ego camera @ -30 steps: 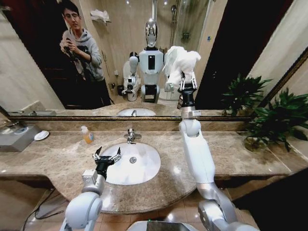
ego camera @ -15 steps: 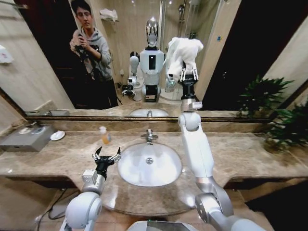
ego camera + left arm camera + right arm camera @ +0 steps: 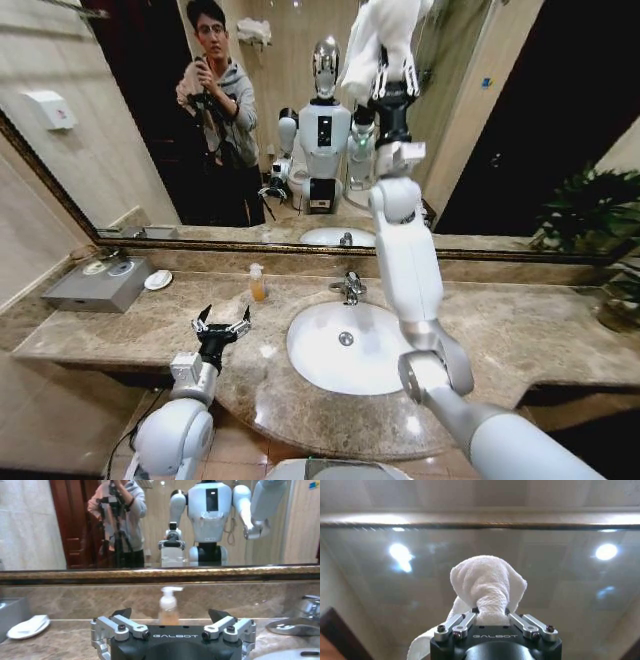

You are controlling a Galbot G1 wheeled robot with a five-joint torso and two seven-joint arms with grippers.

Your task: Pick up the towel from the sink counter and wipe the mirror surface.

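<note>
The right pincer (image 3: pixel 490 615) is clamped tight on the white towel (image 3: pixel 487 583), the cloth bunching up above its metal fingers (image 3: pixel 461 622) and trailing down one side, right up against the mirror (image 3: pixel 560 581) with its dark frame (image 3: pixel 480 525) running across above and bright ceiling lights reflected.

Beige tiled walls (image 3: pixel 95 150) carry a white dispenser (image 3: pixel 52 108) at upper left. A leafy plant (image 3: pixel 590 215) stands at right.
</note>
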